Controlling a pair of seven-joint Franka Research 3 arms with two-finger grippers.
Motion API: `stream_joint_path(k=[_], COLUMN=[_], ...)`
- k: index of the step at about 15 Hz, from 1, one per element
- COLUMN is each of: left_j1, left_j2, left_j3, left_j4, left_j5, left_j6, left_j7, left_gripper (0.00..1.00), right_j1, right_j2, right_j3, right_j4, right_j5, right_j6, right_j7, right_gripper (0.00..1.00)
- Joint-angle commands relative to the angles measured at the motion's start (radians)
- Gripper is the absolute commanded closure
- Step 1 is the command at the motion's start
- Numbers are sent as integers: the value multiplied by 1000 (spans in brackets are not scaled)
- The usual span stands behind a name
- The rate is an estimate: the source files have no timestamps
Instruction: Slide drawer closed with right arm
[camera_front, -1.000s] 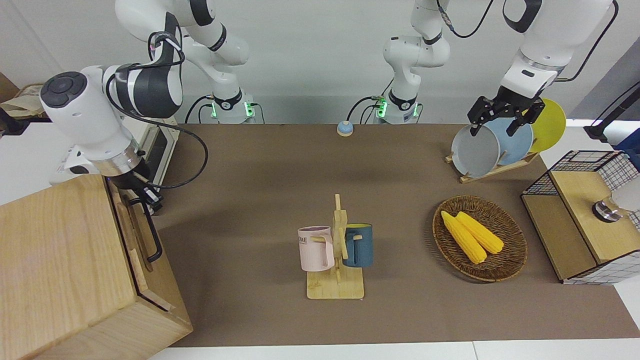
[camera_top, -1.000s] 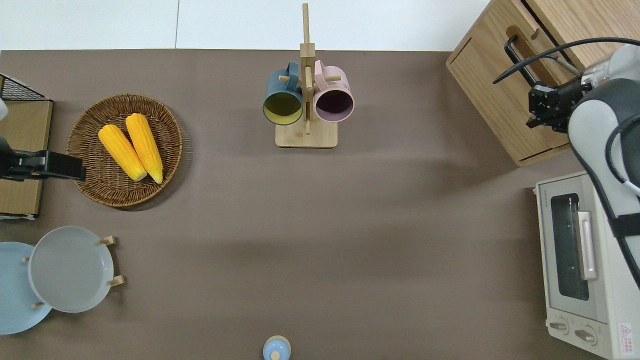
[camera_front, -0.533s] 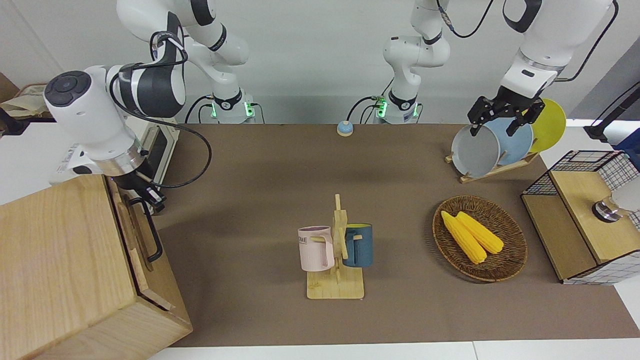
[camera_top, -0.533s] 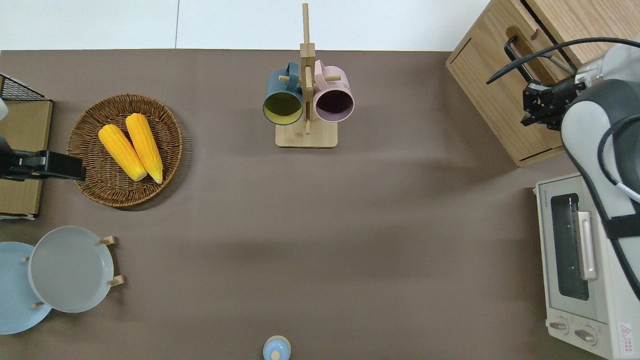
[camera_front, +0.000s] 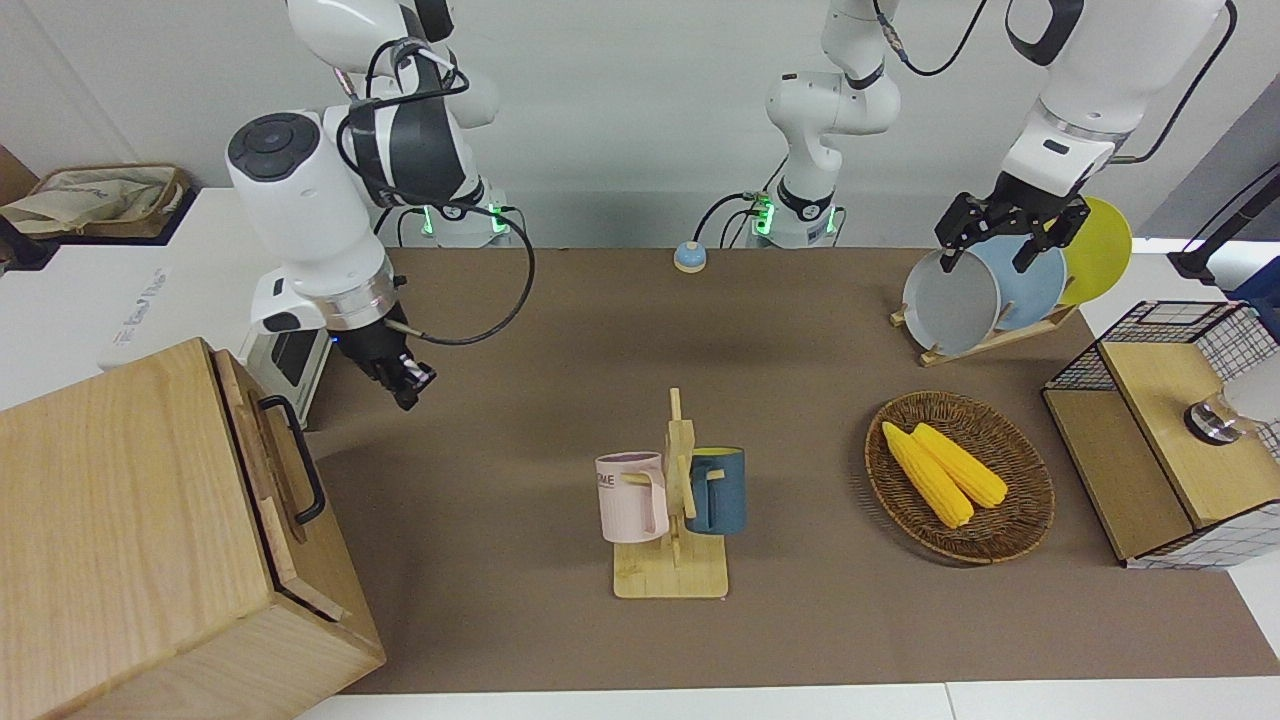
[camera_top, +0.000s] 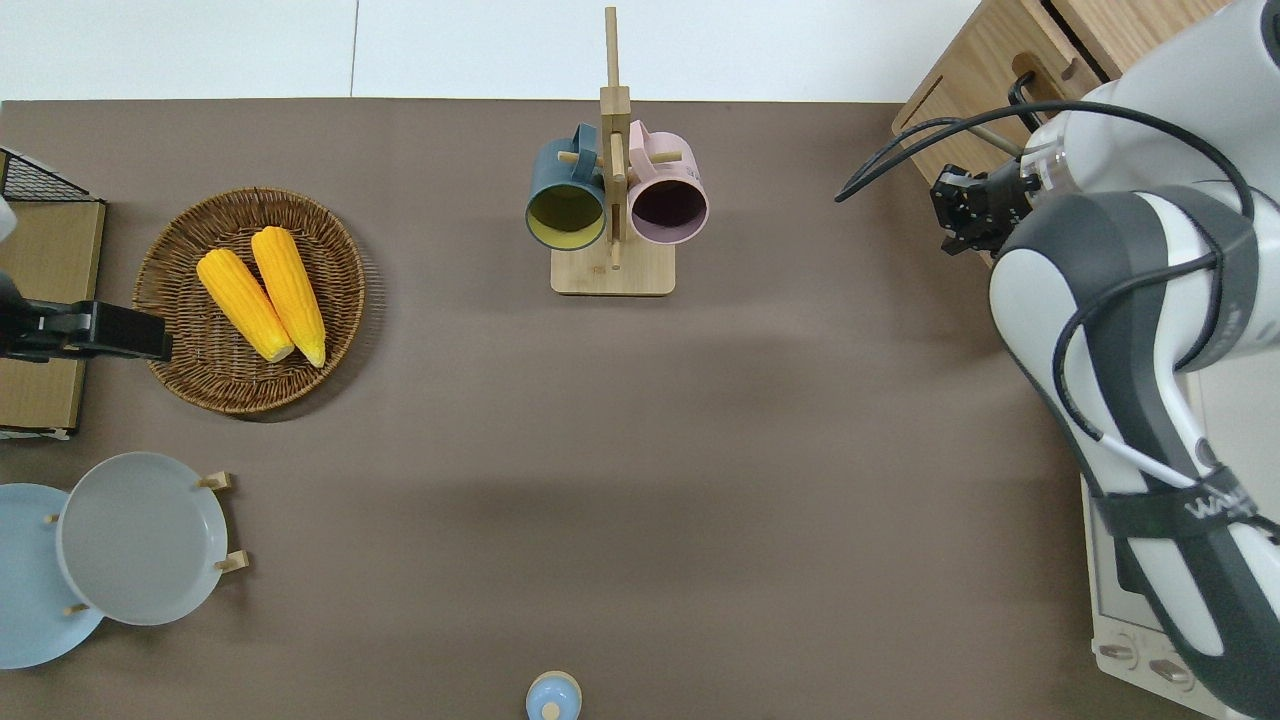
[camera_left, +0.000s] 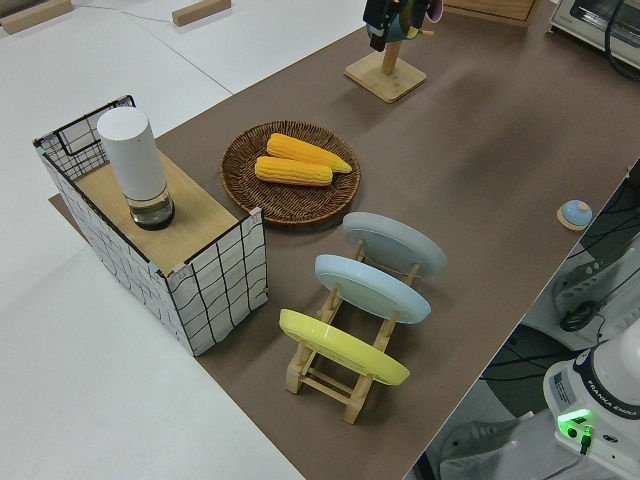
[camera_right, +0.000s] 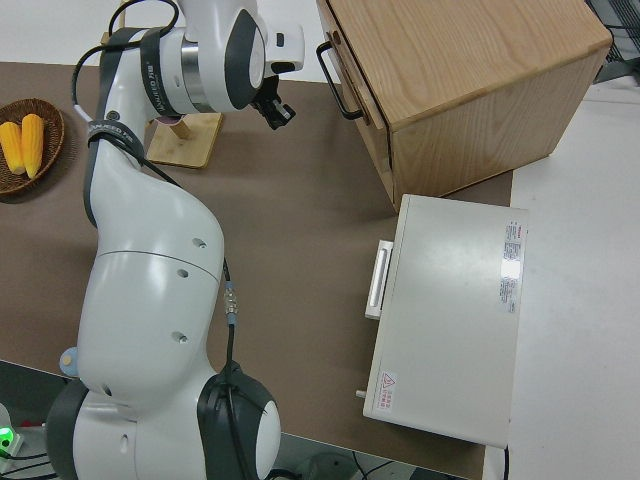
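Observation:
The drawer (camera_front: 262, 470) sits pushed into the big pale wooden box (camera_front: 120, 520) at the right arm's end of the table, its front about flush with the box. Its black loop handle (camera_front: 303, 462) also shows in the overhead view (camera_top: 1020, 92) and in the right side view (camera_right: 338, 72). My right gripper (camera_front: 408, 385) hangs in the air clear of the drawer front, over the brown mat beside the box's corner (camera_top: 958, 215), fingers together and empty; it also shows in the right side view (camera_right: 279, 112). My left gripper (camera_front: 990, 255) is parked, open.
A white toaster oven (camera_right: 450, 310) stands beside the box, nearer to the robots. A mug stand with two mugs (camera_front: 672, 520) is mid-table. A basket of corn (camera_front: 960, 475), a plate rack (camera_front: 985, 290) and a wire-grid box (camera_front: 1170, 440) stand at the left arm's end.
My right gripper has drawn back from the drawer front, toward the middle of the table, and risen. The drawer has stayed pushed in. The left arm has not moved.

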Motion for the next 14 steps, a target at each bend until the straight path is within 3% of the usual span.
stream_joint_path(k=[1,7,10,14], left_j1=[-17,-17,-17,-17], left_j2=[14,14,14,14], left_j3=[17,17,17,17], left_j4=[21,21,21,21], left_j5=[11,12,12,12], left_j6=[1,1,1,1], left_j7=[9,9,9,9], left_gripper=[2,5,2,5], right_j1=[33,50,42,54], right_j2=[-91,-271,-329,-352], right_j3=[-1,-6,-18,-92], right_j4=[-17,-138,-175,-181], right_j5=[-12,-12,-7,2], right_j6=[-97,-191,-214,-238], right_j7=[-39,-284,-417,-557], right_gripper=[1000,1000,1000,1000])
